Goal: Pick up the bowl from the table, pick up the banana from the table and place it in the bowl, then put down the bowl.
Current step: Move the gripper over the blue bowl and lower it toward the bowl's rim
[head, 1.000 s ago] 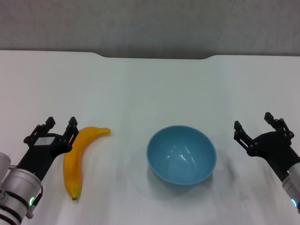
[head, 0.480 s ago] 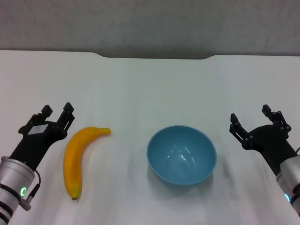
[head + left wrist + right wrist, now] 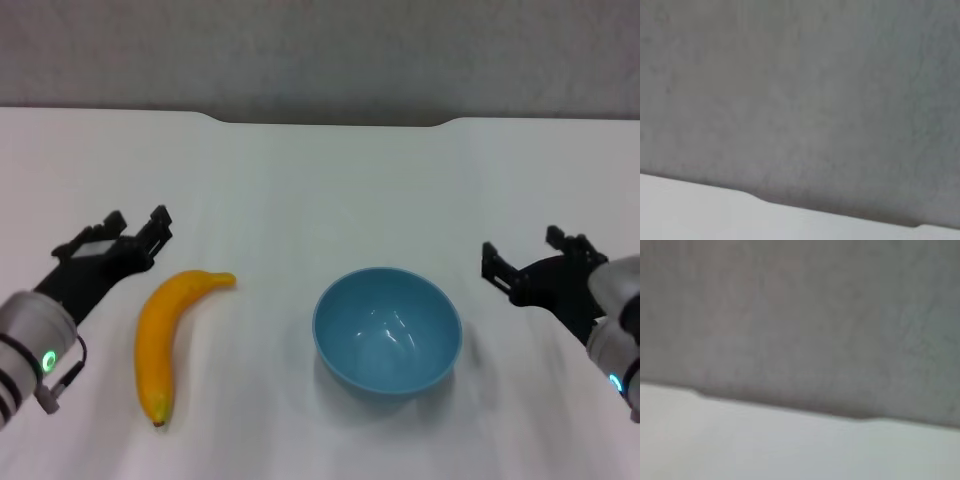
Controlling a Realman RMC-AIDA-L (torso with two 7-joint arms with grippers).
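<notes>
Bowl [image 3: 387, 331] sits empty mid-table [image 3: 300, 180], upright | banana [image 3: 165, 341] lies flat well to its left, stem toward the bowl | left gripper [image 3: 130, 229] hovers just beyond the banana, fingers spread wide, holding nothing | right gripper [image 3: 528, 258] hangs right of the bowl, near its rim, fingers wide apart, empty

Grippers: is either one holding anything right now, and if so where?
Nothing held. The left gripper is open beside the banana; the right gripper is open beside the bowl.
</notes>
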